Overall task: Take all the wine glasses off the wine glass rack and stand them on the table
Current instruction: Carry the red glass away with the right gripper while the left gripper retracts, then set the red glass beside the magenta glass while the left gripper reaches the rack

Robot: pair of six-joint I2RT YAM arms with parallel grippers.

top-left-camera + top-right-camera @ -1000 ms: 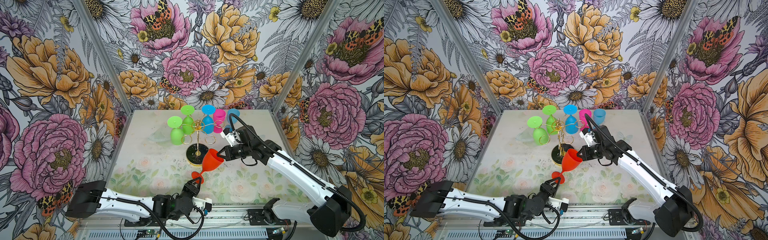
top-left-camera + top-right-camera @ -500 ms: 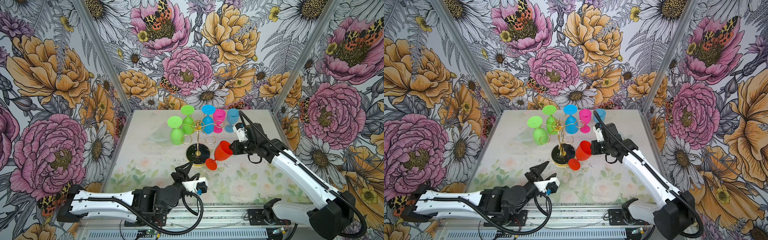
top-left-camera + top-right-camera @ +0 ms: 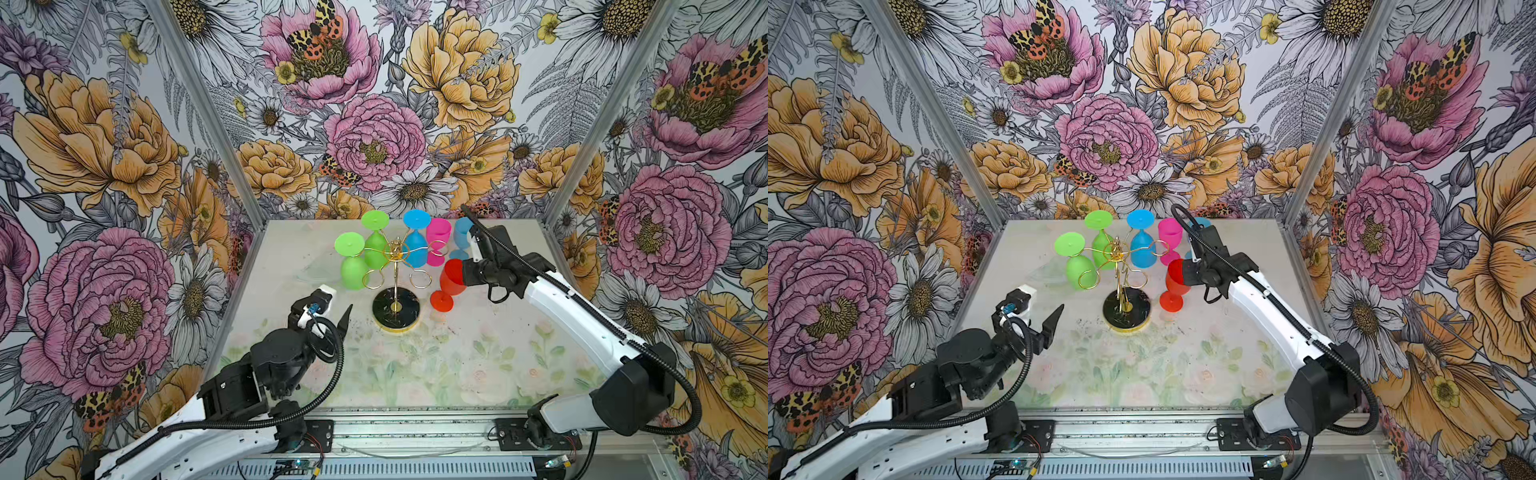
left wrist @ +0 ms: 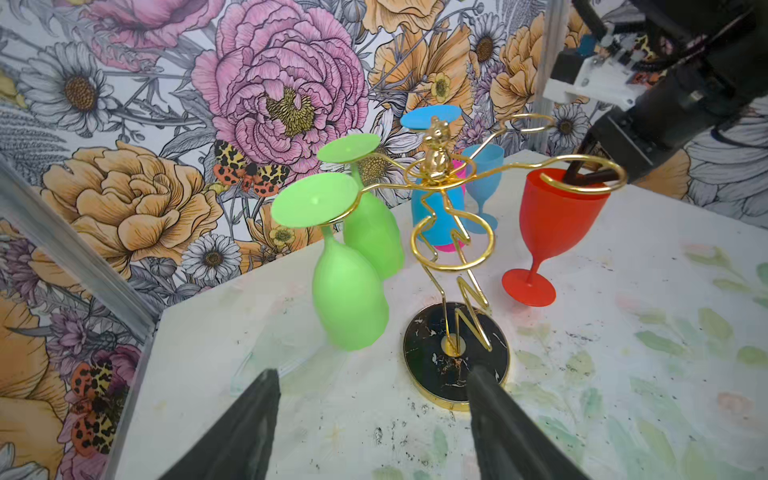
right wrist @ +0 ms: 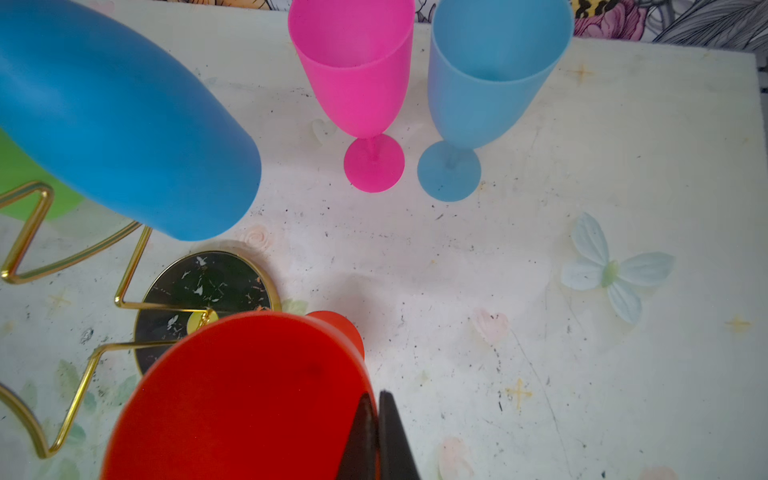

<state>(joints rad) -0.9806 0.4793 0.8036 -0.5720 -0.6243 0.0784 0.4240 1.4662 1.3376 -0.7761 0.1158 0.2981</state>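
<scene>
The wine glass rack [image 3: 395, 309] [image 3: 1127, 309] [image 4: 457, 361] [image 5: 199, 286], gold wire on a round black base, stands mid-table. Two green glasses [image 3: 353, 270] and a blue glass [image 3: 415, 249] hang upside down from it. A red wine glass [image 3: 451, 278] [image 3: 1177, 282] [image 4: 557, 220] [image 5: 249, 395] is off the rack, upright just right of the base, with its foot a little above the table. My right gripper [image 3: 464, 270] [image 3: 1183, 272] [image 5: 376, 395] is shut on its rim, one finger inside the bowl. My left gripper [image 3: 332, 316] [image 3: 1038, 324] [image 4: 374, 372] is open and holds nothing, front-left of the rack.
A pink glass [image 3: 438, 241] [image 5: 357, 75] and a light blue glass [image 3: 461, 237] [image 5: 490, 75] stand upright behind the red one, near the back wall. The rack's free wire hooks [image 4: 582, 178] reach out over the red glass. Floral walls enclose the table on three sides.
The right gripper carried the red glass back and to the right, turned it upright and lowered it beside the rack base. The left gripper opened, left the glass's foot and moved left.
</scene>
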